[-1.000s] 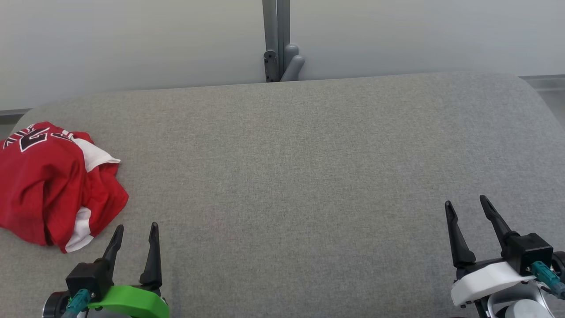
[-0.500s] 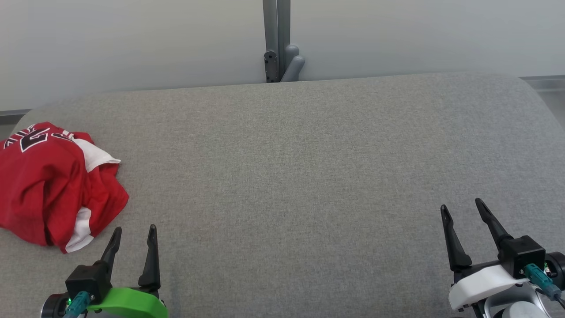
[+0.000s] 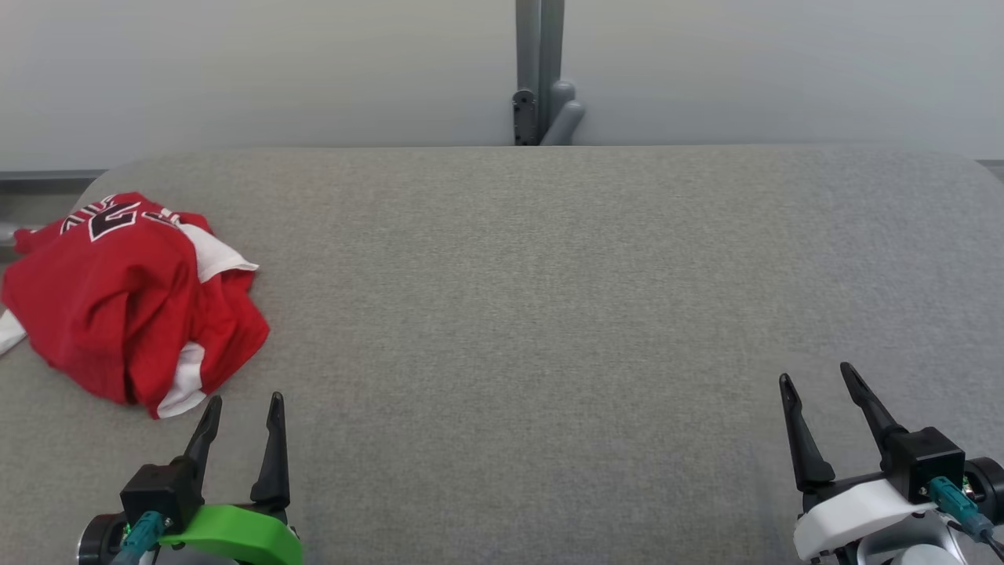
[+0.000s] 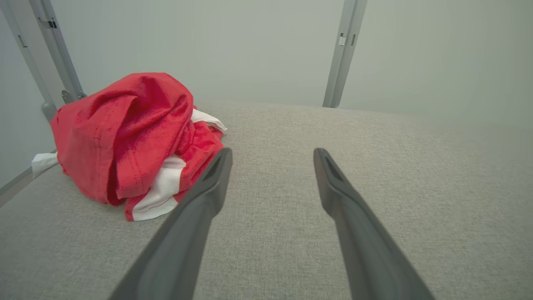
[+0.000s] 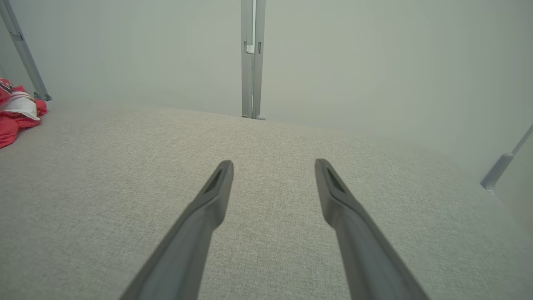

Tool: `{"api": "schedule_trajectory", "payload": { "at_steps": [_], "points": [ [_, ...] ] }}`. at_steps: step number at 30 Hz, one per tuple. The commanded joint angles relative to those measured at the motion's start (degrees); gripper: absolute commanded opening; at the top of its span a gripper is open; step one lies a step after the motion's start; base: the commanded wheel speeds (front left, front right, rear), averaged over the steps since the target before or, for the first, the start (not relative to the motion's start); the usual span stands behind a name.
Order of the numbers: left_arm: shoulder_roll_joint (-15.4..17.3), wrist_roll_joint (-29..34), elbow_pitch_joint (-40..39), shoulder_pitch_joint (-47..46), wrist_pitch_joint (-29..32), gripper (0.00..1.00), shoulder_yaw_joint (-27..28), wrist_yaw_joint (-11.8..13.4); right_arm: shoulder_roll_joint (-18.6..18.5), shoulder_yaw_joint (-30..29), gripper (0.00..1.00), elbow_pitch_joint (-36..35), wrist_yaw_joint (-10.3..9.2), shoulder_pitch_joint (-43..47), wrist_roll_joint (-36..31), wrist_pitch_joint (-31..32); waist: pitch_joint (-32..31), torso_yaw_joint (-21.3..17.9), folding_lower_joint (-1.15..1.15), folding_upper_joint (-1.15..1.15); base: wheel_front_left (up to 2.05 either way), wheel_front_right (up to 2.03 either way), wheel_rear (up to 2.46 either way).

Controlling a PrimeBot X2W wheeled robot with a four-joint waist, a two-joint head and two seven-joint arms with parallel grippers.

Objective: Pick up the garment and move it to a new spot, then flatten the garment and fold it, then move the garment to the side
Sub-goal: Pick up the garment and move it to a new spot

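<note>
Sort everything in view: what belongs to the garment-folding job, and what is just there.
Belongs to the job:
- red garment, crumpled at the left end
- left gripper, open, close by it
- right gripper, open, far to the right
- grey padded surface, the work area

Just there:
- grey post behind the surface
- pale wall

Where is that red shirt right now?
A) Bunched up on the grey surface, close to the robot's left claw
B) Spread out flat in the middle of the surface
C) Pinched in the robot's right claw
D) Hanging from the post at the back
A: the red garment lies crumpled on the grey padded surface, just ahead of the open left gripper, which is not touching it.
</note>
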Motion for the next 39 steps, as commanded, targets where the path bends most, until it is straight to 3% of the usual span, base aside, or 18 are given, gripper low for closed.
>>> {"api": "schedule_trajectory", "payload": {
  "at_steps": [1, 11, 18, 28, 31, 39],
  "points": [
    [0.2, -0.1, -0.1, -0.2, 0.0, 1.00, 0.2, 0.0, 0.1, 0.2, 1.00, -0.2, 0.00, 0.4, 0.3, -0.2, -0.3, 3.5, 0.00, 0.00, 0.00, 0.00, 0.00],
    [1.0, -0.3, 0.2, 1.7, 0.0, 1.00, 4.1, 0.0, 1.0, 3.5, 1.00, 0.8, 0.00, -1.3, 0.8, -0.2, -1.9, 15.8, 0.00, 0.00, 0.00, 0.00, 0.00],
    [0.7, -0.4, -0.1, 2.9, 0.0, 1.00, 6.4, 0.0, 1.0, 5.3, 1.00, 1.4, -0.01, -1.5, 1.2, -0.2, -2.6, 20.0, 0.00, 0.00, 0.00, 0.00, 0.00],
    [-1.0, -2.7, 0.7, -1.2, 0.0, 1.00, 7.6, 0.0, -0.7, 7.0, 1.00, 0.6, -0.01, -3.3, 1.2, -0.2, 1.5, 18.2, 0.00, 0.00, 0.00, 0.00, 0.00],
    [-1.1, -5.0, 3.2, -6.1, 0.0, 1.00, 6.4, 0.0, -2.0, 7.5, 1.00, -0.1, -0.01, -5.3, 0.8, -0.2, 6.2, 16.7, 0.00, 0.00, 0.00, 0.00, 0.00],
    [2.8, -13.0, 15.7, -23.9, 2.2, 1.00, -1.3, 0.0, -4.9, 9.1, 1.00, -1.2, -0.02, -11.9, 0.0, -0.2, 18.6, 13.2, 0.00, 0.00, 0.00, 0.00, 0.00]
  ]
}}
